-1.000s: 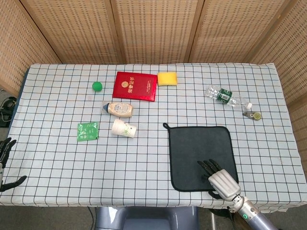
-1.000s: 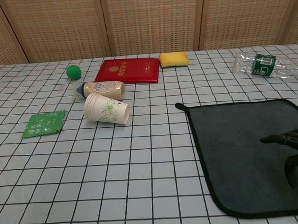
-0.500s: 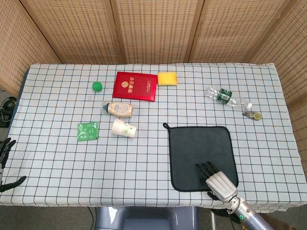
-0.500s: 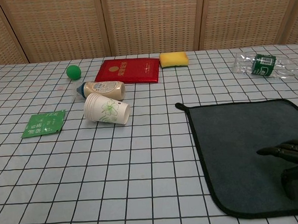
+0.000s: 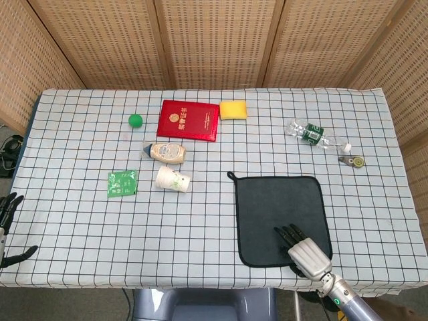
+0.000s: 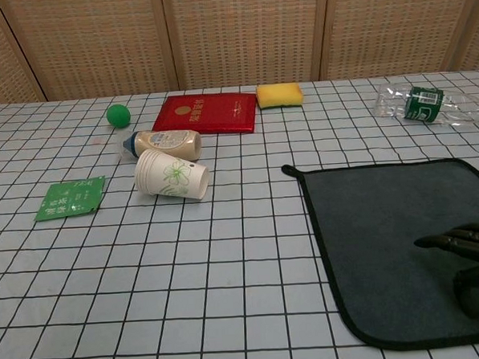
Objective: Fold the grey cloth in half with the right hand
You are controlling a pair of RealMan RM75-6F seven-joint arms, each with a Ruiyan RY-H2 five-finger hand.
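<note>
The grey cloth (image 5: pixel 277 215) lies flat and unfolded on the checked tablecloth, right of centre; in the chest view the grey cloth (image 6: pixel 387 236) fills the lower right. My right hand (image 5: pixel 304 252) hovers over the cloth's near right corner with its dark fingers (image 5: pixel 289 234) stretched forward and apart, holding nothing. The chest view shows that right hand (image 6: pixel 468 252) at the right edge, its thumb hanging just above the cloth. My left hand (image 5: pixel 9 231) shows at the left border, off the table, with fingers spread and nothing in it.
A paper cup (image 5: pixel 172 179) on its side, a tan bottle (image 5: pixel 166 152), a green packet (image 5: pixel 122 183), a green ball (image 5: pixel 136 120), a red booklet (image 5: pixel 188 120) and a yellow sponge (image 5: pixel 233 110) lie left and behind. A crushed plastic bottle (image 5: pixel 313 136) and a small round tool (image 5: pixel 352 159) sit at the right.
My right hand has come down a little over the cloth. The cloth and the left hand have not moved.
</note>
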